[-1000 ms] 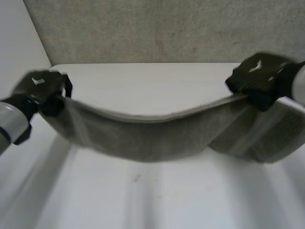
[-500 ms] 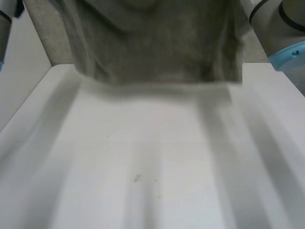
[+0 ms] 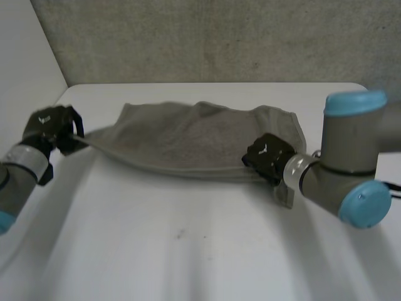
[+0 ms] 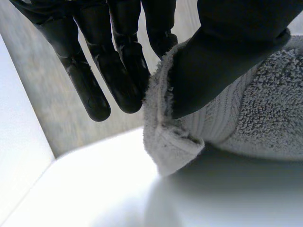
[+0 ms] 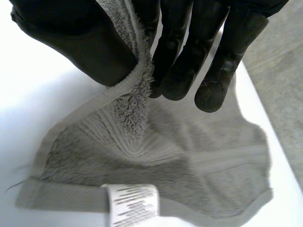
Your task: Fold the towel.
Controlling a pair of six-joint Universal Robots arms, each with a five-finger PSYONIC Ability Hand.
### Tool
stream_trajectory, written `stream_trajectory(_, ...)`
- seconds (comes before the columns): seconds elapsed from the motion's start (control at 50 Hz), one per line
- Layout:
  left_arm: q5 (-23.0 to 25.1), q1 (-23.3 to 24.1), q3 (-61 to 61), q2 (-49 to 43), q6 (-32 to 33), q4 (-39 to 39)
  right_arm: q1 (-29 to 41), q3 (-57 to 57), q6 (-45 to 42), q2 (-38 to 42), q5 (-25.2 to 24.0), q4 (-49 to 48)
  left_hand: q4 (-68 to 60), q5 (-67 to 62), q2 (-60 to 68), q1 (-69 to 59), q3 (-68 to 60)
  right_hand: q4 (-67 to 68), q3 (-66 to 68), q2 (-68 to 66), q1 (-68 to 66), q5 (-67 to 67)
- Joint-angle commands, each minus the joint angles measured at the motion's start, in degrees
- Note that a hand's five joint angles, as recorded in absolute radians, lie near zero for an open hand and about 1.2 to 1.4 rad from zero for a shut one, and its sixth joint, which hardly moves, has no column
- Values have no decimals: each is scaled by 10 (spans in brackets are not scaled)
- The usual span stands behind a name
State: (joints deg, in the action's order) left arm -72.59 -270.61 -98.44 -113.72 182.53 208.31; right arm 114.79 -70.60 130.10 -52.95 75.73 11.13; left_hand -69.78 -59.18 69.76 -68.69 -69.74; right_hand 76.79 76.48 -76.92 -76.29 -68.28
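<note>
Bench (image 3: 188,251) comes first, white and wide, under both robot hands. A grey wall (image 3: 219,37) stands past the far side of it.

The grey towel (image 3: 188,141) lies on the bench and is pulled long between the two robot hands. Most of it rests just past them, spread out with a few soft waves. One small end of it sticks out beside the right arm's wrist.

The right arm (image 3: 351,169) is grey with light-blue caps and reaches in over the towel's end. The left arm (image 3: 15,175) comes in from the other side.

The left robot hand (image 3: 53,128) is at the towel's far end, where the cloth is drawn to a point. Its own wrist view shows the thumb (image 4: 222,52) squeezing the thick edge of the towel (image 4: 265,109) against the fingers.

The right robot hand (image 3: 269,157) sits on the near edge. It too pinches the hem between its thumb (image 5: 71,38) and fingers, and the rest of the towel (image 5: 165,156) lies spread out under the fingertips.

A small white label (image 5: 133,204) with dark print sits on the hem there.
</note>
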Motion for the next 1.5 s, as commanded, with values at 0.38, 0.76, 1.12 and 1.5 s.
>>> stream_trajectory(0.38, -2, -34, -72, 50, 48, 39, -66, -194, 320, -89, 23, -160, -102, -108, 102, -113, -103, -410, -407, 411, 405, 425)
stream_trajectory(0.76, -1, -47, -80, 61, 26, 40, -75, -198, 379, -80, 16, -158, -102, -108, 102, -113, -103, -361, -358, 362, 356, 376)
stream_trajectory(1.12, 6, -48, -90, 68, 26, 39, -93, -268, 221, -140, 1, -104, -102, -108, 102, -113, -103, -538, -534, 539, 533, 552)
stream_trajectory(1.5, 9, -42, -93, 68, 26, 40, -101, -310, 188, -98, -19, -219, -102, -108, 102, -113, -103, -474, -470, 475, 469, 488)
